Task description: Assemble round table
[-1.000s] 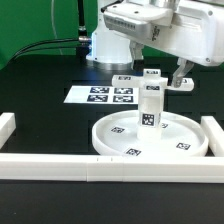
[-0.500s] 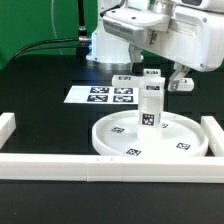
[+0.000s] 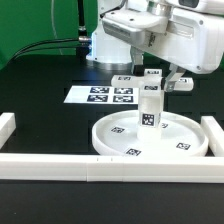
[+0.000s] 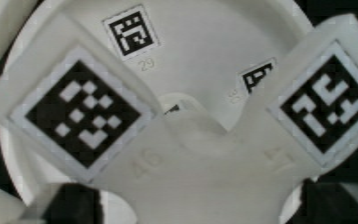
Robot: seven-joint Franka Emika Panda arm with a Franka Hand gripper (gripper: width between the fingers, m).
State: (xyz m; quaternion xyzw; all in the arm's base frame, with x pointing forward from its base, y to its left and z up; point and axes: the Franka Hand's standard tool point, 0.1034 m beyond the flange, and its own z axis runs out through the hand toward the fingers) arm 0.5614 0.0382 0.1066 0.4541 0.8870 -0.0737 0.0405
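The large round disc (image 3: 186, 137) lies flat on the black table, and the short cylinder leg (image 3: 150, 110) stands upright at its middle. The cross-shaped base (image 3: 126, 81) sits on top of the leg, its tagged arms spreading to both sides. My gripper (image 3: 160, 70) is right above it and closing on the base's hub. In the wrist view the base (image 4: 194, 125) fills the picture with two big tags, and the disc (image 4: 202, 25) shows behind it. The dark fingers (image 4: 51, 205) flank the base, with my gripper (image 4: 194, 208) centred on it.
The marker board (image 3: 98, 95) lies behind the disc toward the exterior view's left. Long white border bars run along the front (image 3: 60, 167), the exterior view's right (image 3: 214, 135) and its left (image 3: 6, 128). The arm's white pedestal (image 3: 108, 45) stands at the back.
The hand has shifted a little to the exterior view's left over the leg top. The base, leg and disc have stayed in place.
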